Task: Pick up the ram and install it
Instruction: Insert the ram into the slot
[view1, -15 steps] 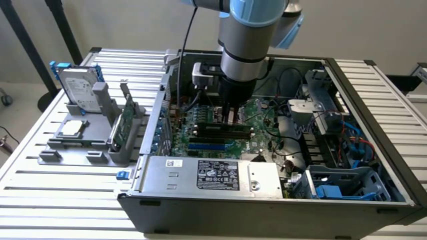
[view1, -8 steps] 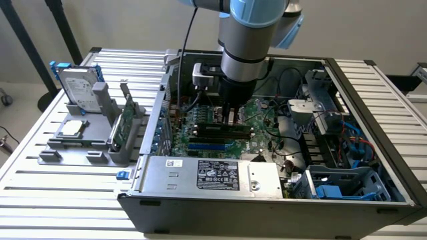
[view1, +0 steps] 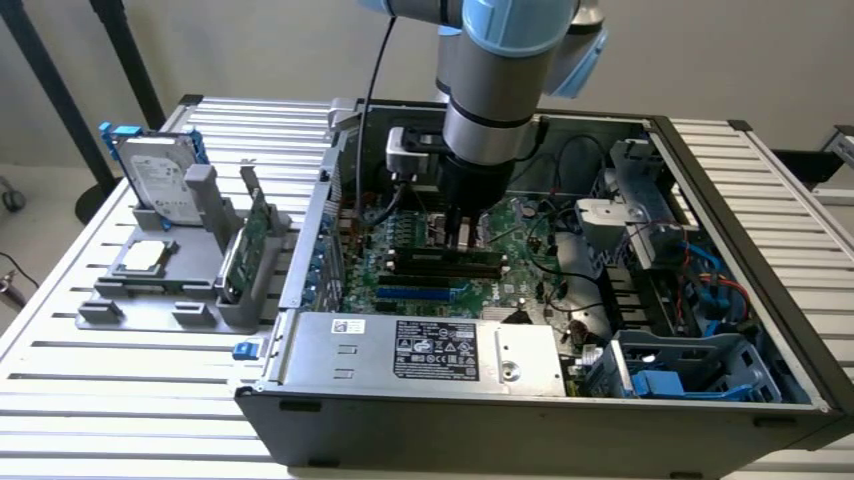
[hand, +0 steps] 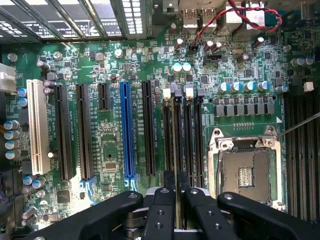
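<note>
Wrist view: gripper (hand: 173, 186) clamped on the ram (hand: 178, 145), which stands edge-on in a memory slot (hand: 198, 140) beside the CPU socket (hand: 245, 172) (inside the open case (view1: 747, 250) on the bench (view1: 120, 370))

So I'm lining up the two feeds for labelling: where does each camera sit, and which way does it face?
Exterior view: off the arm, above the table, looking down into the open computer case; the arm and claw reach down inside.
Wrist view: on the wrist, looking straight down at the motherboard; the claw is shut on the ram, edge-on over the memory slots.
Shared: motherboard, ram and claw.
</note>
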